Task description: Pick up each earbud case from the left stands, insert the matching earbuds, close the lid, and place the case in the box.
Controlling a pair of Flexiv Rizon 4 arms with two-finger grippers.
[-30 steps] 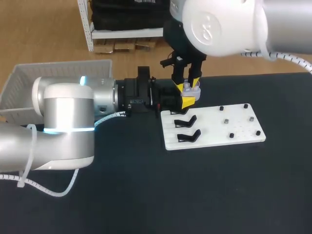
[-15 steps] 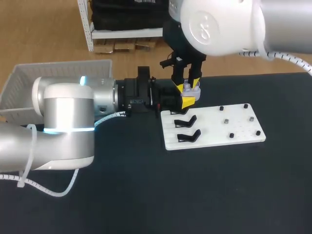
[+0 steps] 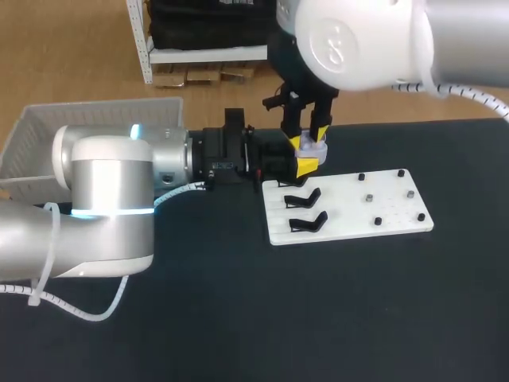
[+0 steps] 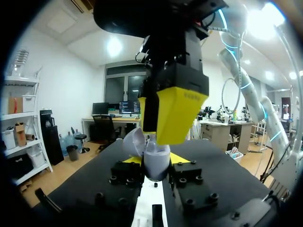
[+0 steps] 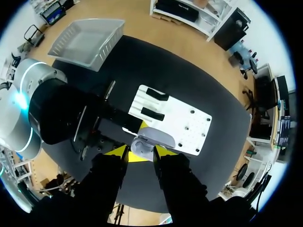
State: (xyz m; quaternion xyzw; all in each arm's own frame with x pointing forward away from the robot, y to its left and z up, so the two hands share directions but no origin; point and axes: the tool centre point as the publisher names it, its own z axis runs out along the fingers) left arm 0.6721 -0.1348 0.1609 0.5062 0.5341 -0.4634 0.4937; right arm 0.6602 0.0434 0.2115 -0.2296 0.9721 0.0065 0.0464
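The earbud case [image 3: 310, 148] is off its stand with its lid [image 4: 134, 142] tipped open, at the far left corner of the white board [image 3: 350, 219]. The left gripper [image 4: 156, 166] pinches it from two sides. The right gripper [image 5: 141, 152] hangs straight above, though I cannot tell whether it is clamping anything. By my reckoning the job is well along, though the lid is not yet closed, the basket [image 5: 85, 35] holds nothing, and the three black stands [image 3: 306, 208] sit bare.
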